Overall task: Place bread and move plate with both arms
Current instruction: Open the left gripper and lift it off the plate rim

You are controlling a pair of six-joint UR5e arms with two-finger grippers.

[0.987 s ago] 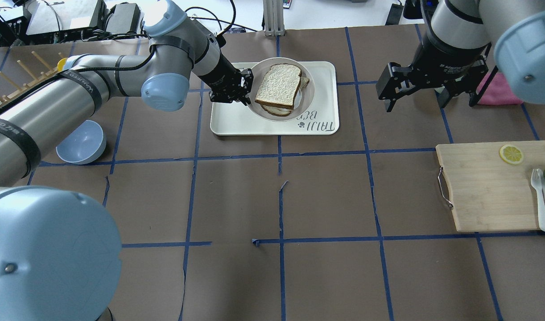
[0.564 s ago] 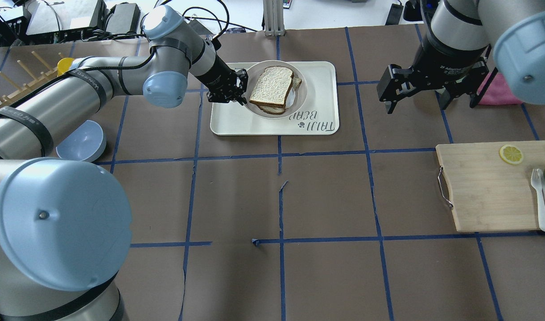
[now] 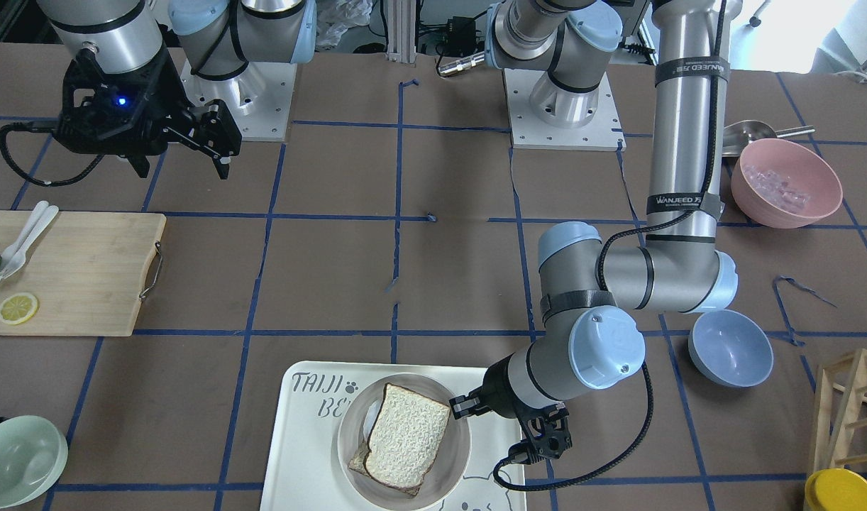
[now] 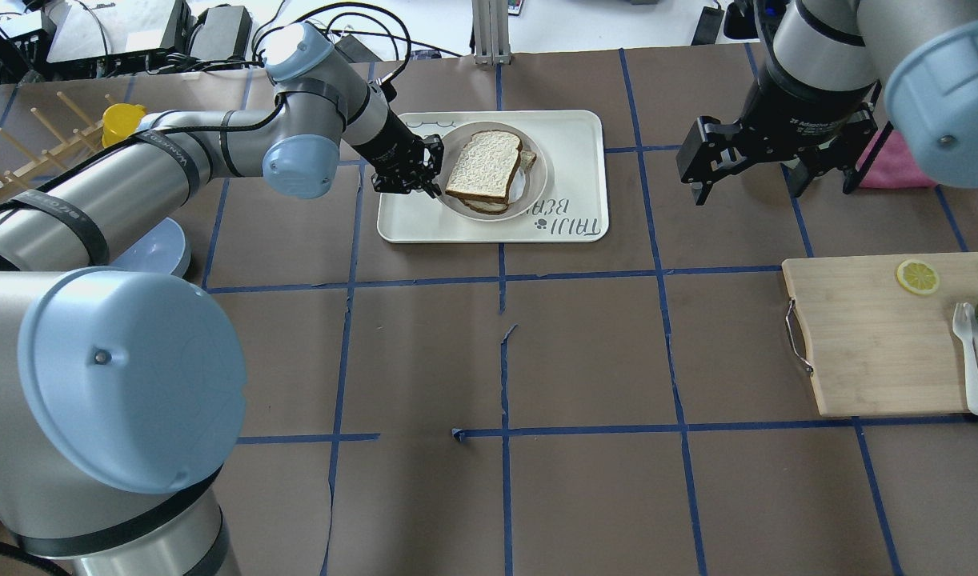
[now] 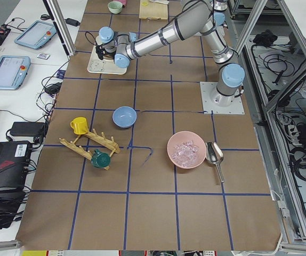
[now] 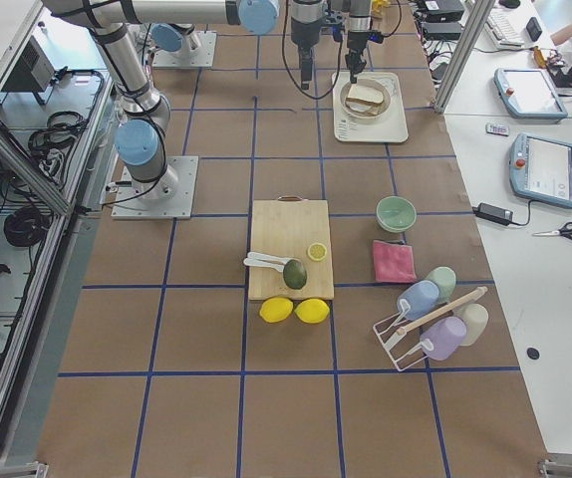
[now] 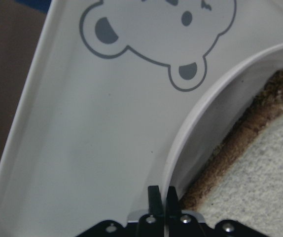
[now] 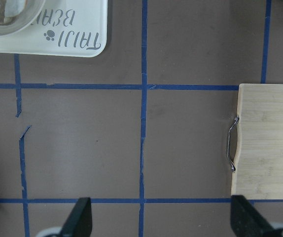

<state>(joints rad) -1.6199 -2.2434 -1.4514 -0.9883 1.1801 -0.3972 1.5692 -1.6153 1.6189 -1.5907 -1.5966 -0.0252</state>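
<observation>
The round cream plate (image 4: 542, 164) is over the bear-print tray (image 4: 573, 132), low or resting; I cannot tell which. The plain bread slice (image 4: 485, 166) lies on top of a second slice in the plate. My left gripper (image 4: 431, 164) is shut on the plate's left rim; the left wrist view shows the fingertips (image 7: 155, 196) pinched on the rim (image 7: 205, 108) beside the bread's crust (image 7: 240, 153). In the front view the left gripper (image 3: 469, 411) is at the plate's (image 3: 460, 458) right side. My right gripper (image 4: 769, 172) is open and empty, hovering right of the tray.
A wooden cutting board (image 4: 873, 336) with a lemon slice (image 4: 917, 277), avocado and white cutlery lies at the right. A blue bowl (image 4: 157, 248) sits under my left arm. A pink bowl (image 3: 785, 181), a green bowl (image 3: 18, 451) and a wooden rack (image 4: 33, 144) stand at the edges.
The plate with the bread, held by my left gripper, has come down and a little left toward the tray. The left arm's shoulder has swung. The right gripper has stayed put.
</observation>
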